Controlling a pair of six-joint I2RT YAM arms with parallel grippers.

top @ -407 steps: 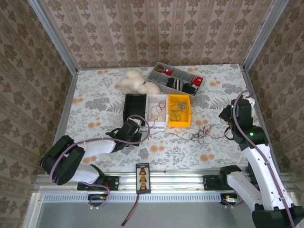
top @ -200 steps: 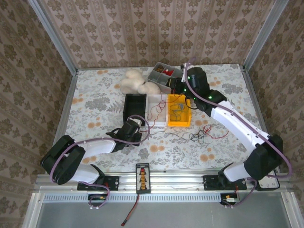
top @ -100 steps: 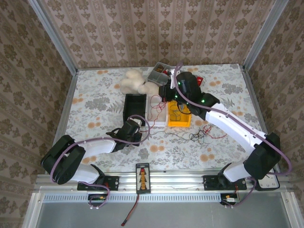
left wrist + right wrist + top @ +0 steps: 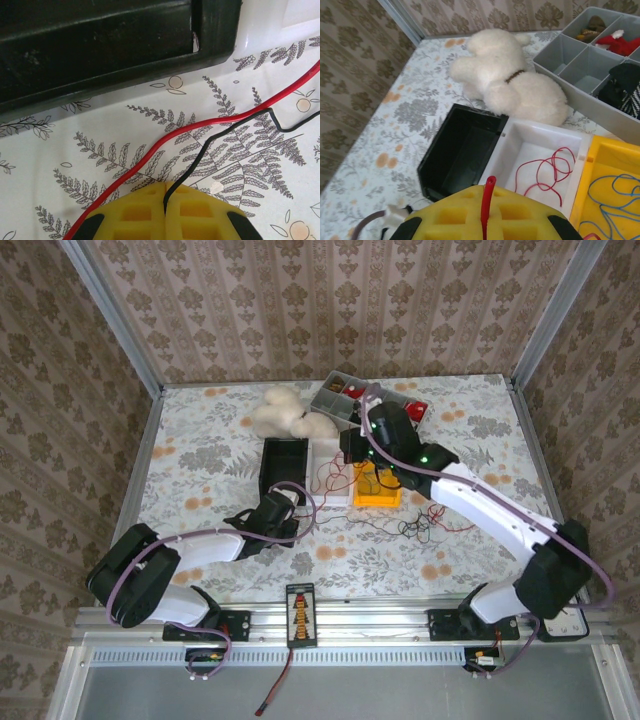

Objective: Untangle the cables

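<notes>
My left gripper [image 4: 165, 189] is shut on the black cable [image 4: 220, 142], low on the table in front of the black bin [image 4: 100, 40]. A red cable [image 4: 200, 127] runs across the cloth beside it. In the top view the left gripper [image 4: 288, 513] sits by the black bin, and the black cable [image 4: 375, 527] trails right to a small tangle [image 4: 420, 526]. My right gripper [image 4: 486, 192] is shut on a red cable end [image 4: 488, 187], hovering above the bins [image 4: 352, 447]. Loops of red cable [image 4: 545, 167] lie in the white bin [image 4: 520, 137]. Blue cable [image 4: 615, 192] lies in the yellow bin [image 4: 600, 150].
A white plush toy [image 4: 505, 75] lies behind the bins. A grey divided tray [image 4: 580, 60] with small items stands at the back right. The empty black bin [image 4: 460, 150] stands left of the white one. Patterned walls enclose the table.
The right arm swung from the table's right side across to above the white and yellow bins, holding the red cable. The left arm has stayed put.
</notes>
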